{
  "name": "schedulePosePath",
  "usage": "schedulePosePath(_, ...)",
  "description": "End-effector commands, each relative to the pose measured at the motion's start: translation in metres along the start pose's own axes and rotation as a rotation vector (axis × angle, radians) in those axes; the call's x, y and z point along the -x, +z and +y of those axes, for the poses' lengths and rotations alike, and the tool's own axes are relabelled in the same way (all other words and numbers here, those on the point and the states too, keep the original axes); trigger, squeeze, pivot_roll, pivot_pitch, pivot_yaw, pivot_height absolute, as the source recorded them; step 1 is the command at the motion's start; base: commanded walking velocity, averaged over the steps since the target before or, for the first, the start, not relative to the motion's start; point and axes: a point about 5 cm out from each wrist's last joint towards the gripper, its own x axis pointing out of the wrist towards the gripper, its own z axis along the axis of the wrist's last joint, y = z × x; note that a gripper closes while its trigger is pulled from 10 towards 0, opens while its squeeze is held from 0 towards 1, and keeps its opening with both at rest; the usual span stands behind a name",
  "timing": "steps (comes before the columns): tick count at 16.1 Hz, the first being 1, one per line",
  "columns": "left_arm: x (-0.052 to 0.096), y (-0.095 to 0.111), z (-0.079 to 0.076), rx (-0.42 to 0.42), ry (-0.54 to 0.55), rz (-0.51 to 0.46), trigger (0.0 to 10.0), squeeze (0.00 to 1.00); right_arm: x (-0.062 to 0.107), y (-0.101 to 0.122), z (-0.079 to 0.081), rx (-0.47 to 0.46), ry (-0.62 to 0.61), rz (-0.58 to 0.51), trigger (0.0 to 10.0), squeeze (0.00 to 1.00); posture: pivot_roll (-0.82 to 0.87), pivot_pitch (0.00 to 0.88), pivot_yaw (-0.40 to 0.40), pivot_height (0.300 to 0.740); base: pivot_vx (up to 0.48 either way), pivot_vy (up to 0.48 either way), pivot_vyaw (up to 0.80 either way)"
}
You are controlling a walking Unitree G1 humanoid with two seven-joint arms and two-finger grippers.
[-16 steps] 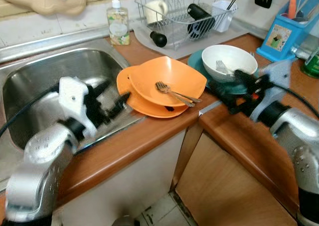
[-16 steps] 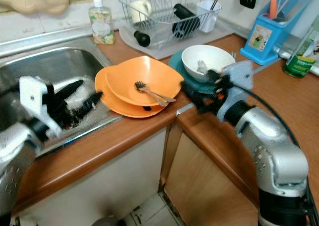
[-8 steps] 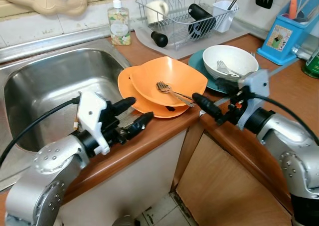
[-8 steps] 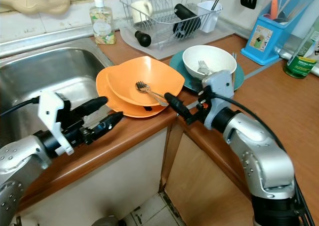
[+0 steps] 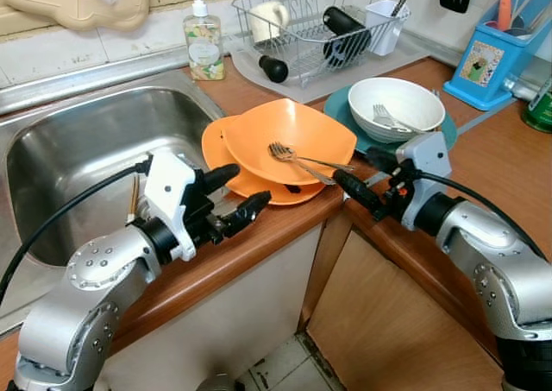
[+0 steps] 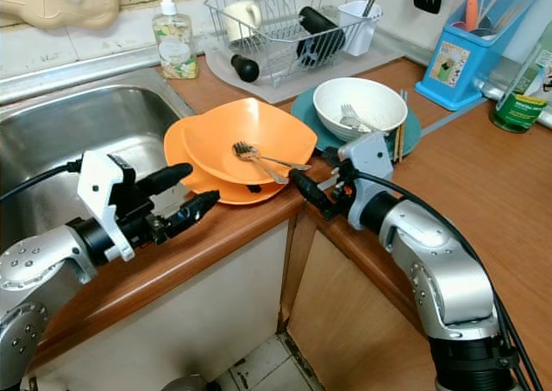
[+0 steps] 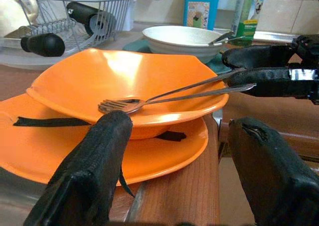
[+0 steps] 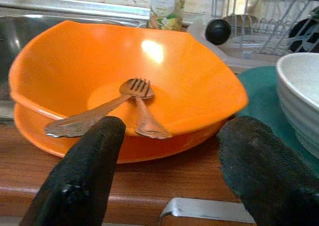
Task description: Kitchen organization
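Orange is what I'm closing on from both sides: a square-cornered orange plastic bowl point(image 5: 291, 138) stacked on a flat orange plate point(image 5: 226, 168), the pair sitting on the brown wooden counter point(image 5: 259, 236) right at its front edge, between the stainless steel sink point(image 5: 86, 158) and the white ceramic bowl point(image 5: 395, 106) on its teal plate point(image 5: 341, 106).

A metal fork and spoon lie loose in the orange bowl, handles sticking out over the rim towards my right gripper point(image 5: 366, 177). Its fingers are spread, one just beside those handles. My left gripper point(image 5: 235, 197) is also open, hovering near the plate's sink-side rim, touching nothing.

My worry is the fork and spoon. If I lift or tip the bowl, they could slide out and drop off the counter's edge to the floor. A nudge from the right fingers point(image 8: 84, 166) on the handles would flick them out. A push from either side could also shove the bowl off the plate.
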Motion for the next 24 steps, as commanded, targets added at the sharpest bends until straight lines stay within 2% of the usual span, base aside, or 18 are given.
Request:
schedulePosePath(1, 0.001, 0.001, -0.002, -0.013, 0.005, 0.003, 10.0, 0.18, -0.003, 0.005, 0.000, 0.004, 0.024, -0.025, 0.6, 0.00, 0.06, 0.000, 0.019, 0.740, 0.000, 0.000, 0.00)
schedulePosePath(2, 0.002, 0.001, -0.002, -0.011, 0.006, 0.001, 10.0, 0.18, -0.004, 0.006, 0.000, -0.003, 0.036, -0.034, 0.5, 0.00, 0.07, 0.000, 0.014, 0.740, 0.000, 0.000, 0.00)
schedulePosePath(3, 0.002, 0.000, -0.003, -0.009, 0.006, 0.002, 10.0, 0.18, -0.006, 0.006, 0.001, -0.024, 0.055, -0.045, 0.0, 0.00, 0.07, 0.000, 0.014, 0.740, 0.000, 0.000, 0.00)
schedulePosePath(9, 0.000, -0.001, -0.002, -0.015, 0.005, 0.016, 10.0, 0.19, -0.008, 0.001, -0.003, -0.124, 0.079, -0.029, 0.0, 0.00, 0.06, 0.000, 0.017, 0.740, 0.000, 0.000, 0.00)
schedulePosePath(17, -0.002, -0.003, -0.002, -0.045, -0.007, 0.035, 10.0, 0.19, -0.010, 0.006, -0.008, -0.156, 0.060, -0.057, 0.0, 0.00, 0.06, 0.000, 0.016, 0.740, 0.000, 0.000, 0.00)
schedulePosePath(21, -0.003, -0.002, -0.002, -0.056, -0.004, 0.025, 10.0, 0.20, -0.009, 0.012, -0.012, -0.122, 0.028, -0.069, 0.0, 0.00, 0.06, 0.000, 0.017, 0.740, 0.000, 0.000, 0.00)
schedulePosePath(22, -0.004, -0.001, -0.001, -0.060, 0.002, 0.019, 10.0, 0.19, -0.009, 0.015, -0.014, -0.083, 0.015, -0.064, 0.0, 0.00, 0.05, 0.000, 0.019, 0.740, 0.000, 0.000, 0.00)
schedulePosePath(24, -0.005, 0.001, 0.002, -0.134, -0.002, 0.044, 10.0, 0.19, -0.010, 0.024, -0.017, 0.055, -0.007, -0.045, 0.0, 0.00, 0.05, 0.000, 0.019, 0.740, 0.000, 0.000, 0.00)
